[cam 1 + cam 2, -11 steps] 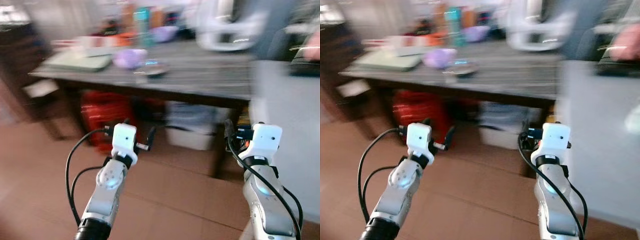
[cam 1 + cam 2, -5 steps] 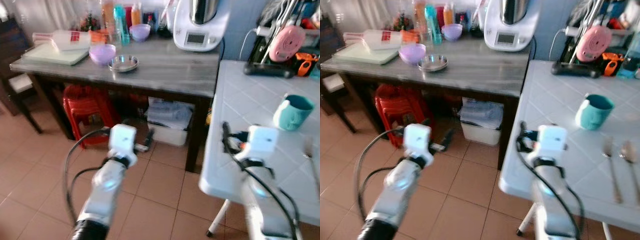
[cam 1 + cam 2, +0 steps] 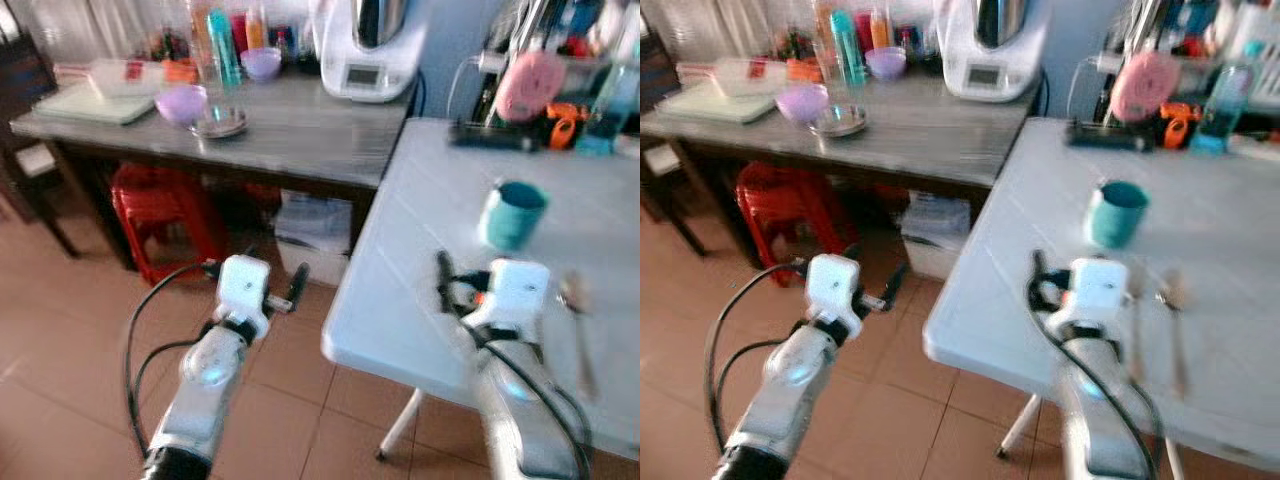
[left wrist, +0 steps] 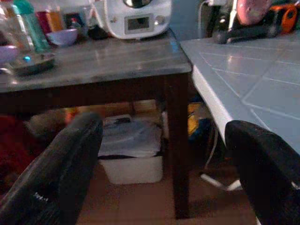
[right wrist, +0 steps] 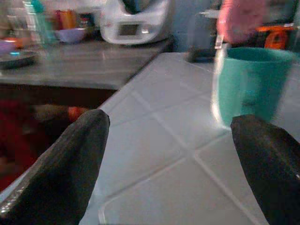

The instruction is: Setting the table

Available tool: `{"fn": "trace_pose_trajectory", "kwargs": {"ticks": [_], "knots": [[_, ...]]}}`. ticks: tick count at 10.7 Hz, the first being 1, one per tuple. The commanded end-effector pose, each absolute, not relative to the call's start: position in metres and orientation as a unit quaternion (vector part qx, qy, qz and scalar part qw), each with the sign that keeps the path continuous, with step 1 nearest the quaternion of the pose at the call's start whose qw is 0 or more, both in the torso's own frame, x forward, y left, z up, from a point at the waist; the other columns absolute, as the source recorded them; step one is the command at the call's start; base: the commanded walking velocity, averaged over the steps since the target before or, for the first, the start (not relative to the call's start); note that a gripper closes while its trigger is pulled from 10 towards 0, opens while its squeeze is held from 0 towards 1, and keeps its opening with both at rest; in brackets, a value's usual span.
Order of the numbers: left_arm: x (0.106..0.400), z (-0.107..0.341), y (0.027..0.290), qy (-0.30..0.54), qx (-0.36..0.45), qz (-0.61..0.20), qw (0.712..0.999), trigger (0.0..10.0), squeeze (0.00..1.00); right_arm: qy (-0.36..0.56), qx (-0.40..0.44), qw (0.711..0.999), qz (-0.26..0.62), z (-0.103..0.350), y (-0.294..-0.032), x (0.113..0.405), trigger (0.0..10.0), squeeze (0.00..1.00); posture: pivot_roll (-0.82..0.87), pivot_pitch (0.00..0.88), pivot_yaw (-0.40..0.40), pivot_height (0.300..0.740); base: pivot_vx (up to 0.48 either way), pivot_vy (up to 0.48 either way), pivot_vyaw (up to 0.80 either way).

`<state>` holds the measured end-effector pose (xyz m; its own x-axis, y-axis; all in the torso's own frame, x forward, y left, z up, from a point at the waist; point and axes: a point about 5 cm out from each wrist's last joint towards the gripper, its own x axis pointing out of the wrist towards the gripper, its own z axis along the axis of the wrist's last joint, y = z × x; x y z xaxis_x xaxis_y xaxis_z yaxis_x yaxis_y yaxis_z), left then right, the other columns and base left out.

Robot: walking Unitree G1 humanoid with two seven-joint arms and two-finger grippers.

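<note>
Both pincers stood wide open and empty: the left pincer (image 4: pixel 159 164) hung over the floor before the dark wooden table (image 3: pixel 300 130), the right pincer (image 5: pixel 168 154) just above the white tiled table (image 3: pixel 440 230). On the tiled table stood one teal cup (image 3: pixel 511 213), with two utensils (image 3: pixel 1170 300) beside it.

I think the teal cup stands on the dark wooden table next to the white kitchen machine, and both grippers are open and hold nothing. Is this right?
Not quite. The teal cup stands on the white tiled table, not on the dark wooden table beside the white kitchen machine; the right eye view shows this. The rest holds: the left gripper and the right gripper are open and hold nothing.
</note>
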<state>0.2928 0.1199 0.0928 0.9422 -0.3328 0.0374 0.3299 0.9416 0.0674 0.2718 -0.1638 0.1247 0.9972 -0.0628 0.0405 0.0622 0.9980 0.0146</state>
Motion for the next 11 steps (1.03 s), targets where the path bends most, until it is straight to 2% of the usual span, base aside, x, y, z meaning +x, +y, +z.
{"fn": "trace_pose_trajectory", "kwargs": {"ticks": [1,5,8,11], "knots": [[0.295,0.097,0.118,-0.029,0.029,-0.176,0.984,10.0,0.0,-0.02,0.006,0.999,-0.041,0.126,-0.17,0.273,10.0,0.0,-0.01,0.0,0.09,0.74,0.0,-0.356,0.0],[0.293,0.097,0.115,-0.034,0.032,-0.19,0.981,10.0,0.0,-0.015,0.015,0.999,-0.044,0.124,-0.169,0.273,10.0,0.0,-0.01,0.0,0.091,0.74,0.0,-0.335,0.0],[0.287,0.089,0.102,-0.006,0.015,-0.292,0.956,10.0,0.0,-0.005,0.015,0.999,-0.042,0.123,-0.169,0.275,10.0,0.0,-0.02,0.0,0.087,0.74,0.0,0.0,0.0],[0.28,0.085,0.098,0.007,-0.002,-0.326,0.945,10.0,0.0,0.003,0.016,0.999,-0.035,0.123,-0.164,0.281,10.0,0.0,-0.02,0.0,0.087,0.74,0.0,0.0,0.0]]}}
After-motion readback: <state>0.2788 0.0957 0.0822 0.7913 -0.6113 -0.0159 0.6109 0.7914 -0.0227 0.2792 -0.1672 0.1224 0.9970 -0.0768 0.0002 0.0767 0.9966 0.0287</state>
